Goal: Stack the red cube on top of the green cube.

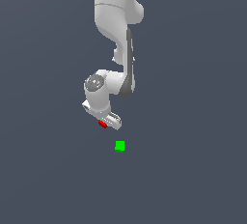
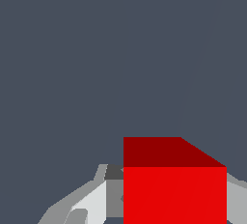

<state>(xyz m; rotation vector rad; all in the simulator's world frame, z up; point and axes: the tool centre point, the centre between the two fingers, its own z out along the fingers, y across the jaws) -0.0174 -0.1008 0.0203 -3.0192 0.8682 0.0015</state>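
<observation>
The small plain bright red cube (image 2: 174, 189) is held between the closed fingers of the white robot gripper (image 1: 104, 123), near the small bright green cube (image 1: 120, 146) but not above it, so a release here would miss it.

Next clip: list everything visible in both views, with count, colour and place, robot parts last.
red cube: one, bright red, between the gripper's fingers; it fills the near part of the wrist view.
green cube: one, bright green, alone on the surface, apart from the gripper, lower and toward the exterior view's right of it; not in the wrist view.
surface: one, plain dark grey-blue, fills the background.
arm: one, white with dark joints, reaching down from the top of the exterior view.
gripper: one, white, shut on the red cube.
</observation>
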